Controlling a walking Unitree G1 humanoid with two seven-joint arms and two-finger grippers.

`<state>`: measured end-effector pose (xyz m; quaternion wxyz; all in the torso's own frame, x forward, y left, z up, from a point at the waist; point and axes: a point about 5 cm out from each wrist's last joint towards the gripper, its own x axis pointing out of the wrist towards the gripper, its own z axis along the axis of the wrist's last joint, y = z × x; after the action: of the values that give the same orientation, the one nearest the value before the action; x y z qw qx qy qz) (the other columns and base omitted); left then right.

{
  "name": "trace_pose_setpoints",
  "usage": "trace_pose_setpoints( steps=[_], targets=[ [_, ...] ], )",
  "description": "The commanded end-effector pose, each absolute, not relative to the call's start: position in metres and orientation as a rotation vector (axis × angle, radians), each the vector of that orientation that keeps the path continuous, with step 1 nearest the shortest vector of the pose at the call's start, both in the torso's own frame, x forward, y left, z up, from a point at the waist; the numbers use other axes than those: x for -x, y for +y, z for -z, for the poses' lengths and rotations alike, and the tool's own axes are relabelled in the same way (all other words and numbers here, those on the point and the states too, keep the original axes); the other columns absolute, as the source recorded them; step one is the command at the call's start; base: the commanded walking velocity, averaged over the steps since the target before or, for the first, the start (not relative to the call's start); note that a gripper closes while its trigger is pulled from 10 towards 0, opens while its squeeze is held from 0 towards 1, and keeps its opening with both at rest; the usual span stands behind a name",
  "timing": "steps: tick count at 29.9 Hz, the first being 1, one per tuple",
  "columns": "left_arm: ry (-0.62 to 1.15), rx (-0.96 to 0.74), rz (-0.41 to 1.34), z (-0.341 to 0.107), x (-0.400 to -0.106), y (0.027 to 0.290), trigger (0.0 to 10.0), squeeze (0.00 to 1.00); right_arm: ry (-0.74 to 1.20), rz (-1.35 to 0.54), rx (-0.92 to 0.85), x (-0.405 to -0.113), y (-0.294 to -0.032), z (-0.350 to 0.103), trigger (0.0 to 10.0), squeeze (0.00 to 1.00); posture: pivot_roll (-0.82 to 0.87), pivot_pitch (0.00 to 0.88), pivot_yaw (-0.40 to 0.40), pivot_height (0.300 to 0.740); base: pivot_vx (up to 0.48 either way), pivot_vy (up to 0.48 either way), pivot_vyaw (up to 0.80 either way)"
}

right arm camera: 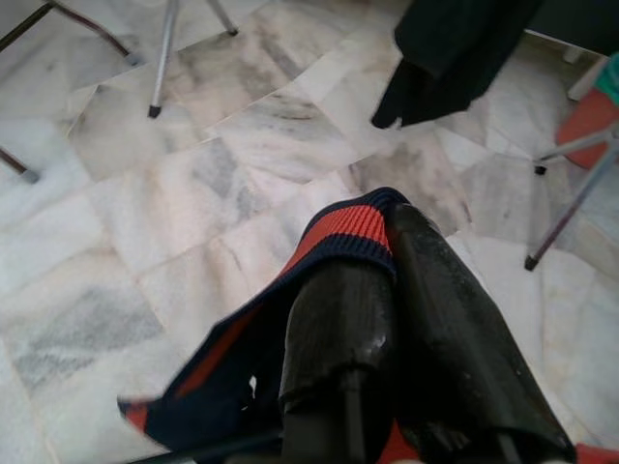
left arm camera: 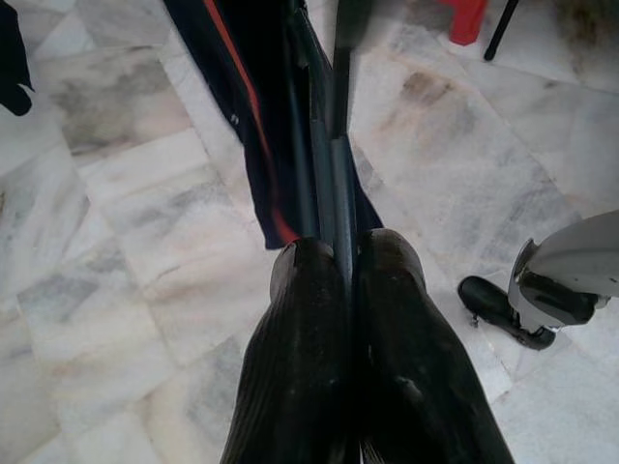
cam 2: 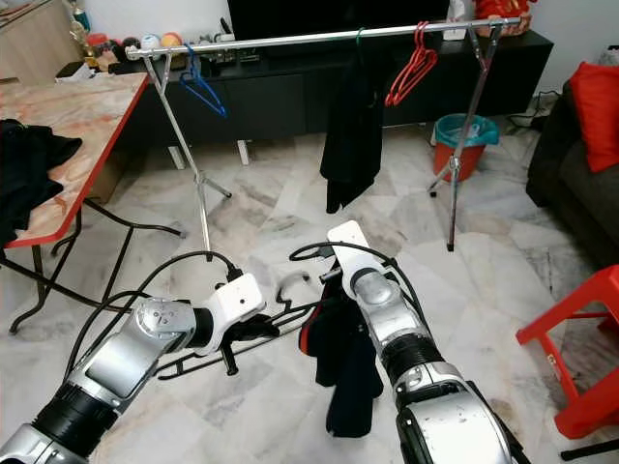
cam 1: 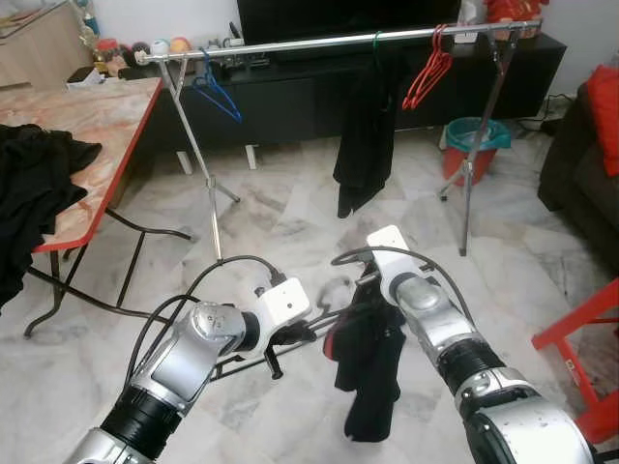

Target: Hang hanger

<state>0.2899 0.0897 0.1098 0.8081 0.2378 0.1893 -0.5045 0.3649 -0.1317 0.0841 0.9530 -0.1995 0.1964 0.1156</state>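
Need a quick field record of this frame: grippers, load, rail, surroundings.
left gripper: shut on hanger
right gripper: shut on garment, at its red-striped collar
garment: dark, draped on hanger, hanging above floor
rail: ahead, carries blue hanger, black clothing, red hangers
table: robot's left, dark cloth on it
other: red bin with teal liner, red stool

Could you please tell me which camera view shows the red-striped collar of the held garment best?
The right wrist view: the collar sits close up, draped over the right gripper's shut fingers. The left wrist view shows one red stripe on dark cloth. In the eye views the garment hangs dark, with little red showing.
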Motion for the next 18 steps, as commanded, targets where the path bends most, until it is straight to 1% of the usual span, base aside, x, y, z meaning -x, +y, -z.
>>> trace_pose_setpoints(
  steps=[1, 8, 11, 15, 18],
  targets=[
    [0.375, -0.519, 1.102, -0.114, -0.289, 0.087, 10.0, 0.00, 0.347, -0.278, 0.407, -0.371, -0.119, -0.098, 10.0, 0.00, 0.05, 0.000, 0.076, 0.740, 0.000, 0.000, 0.00],
    [0.383, -0.570, 1.001, -0.112, -0.298, 0.089, 10.0, 0.00, 0.354, -0.300, 0.371, -0.368, -0.109, -0.098, 10.0, 0.00, 0.05, 0.000, 0.076, 0.740, 0.000, 0.000, 0.00],
    [0.450, -0.602, 0.927, -0.105, -0.301, 0.098, 10.0, 0.00, 0.352, -0.308, 0.366, -0.365, -0.105, -0.097, 10.0, 0.00, 0.04, 0.000, 0.078, 0.740, 0.000, 0.000, 0.00],
    [0.494, -0.640, 0.902, -0.101, -0.302, 0.105, 10.0, 0.00, 0.361, -0.304, 0.368, -0.363, -0.105, -0.094, 10.0, 0.00, 0.04, 0.000, 0.079, 0.740, 0.000, 0.000, 0.00],
    [0.558, -0.663, 0.858, -0.096, -0.302, 0.116, 10.0, 0.00, 0.365, -0.263, 0.377, -0.364, -0.113, -0.094, 10.0, 0.00, 0.05, 0.000, 0.077, 0.740, 0.000, 0.000, 0.00]
  ],
)
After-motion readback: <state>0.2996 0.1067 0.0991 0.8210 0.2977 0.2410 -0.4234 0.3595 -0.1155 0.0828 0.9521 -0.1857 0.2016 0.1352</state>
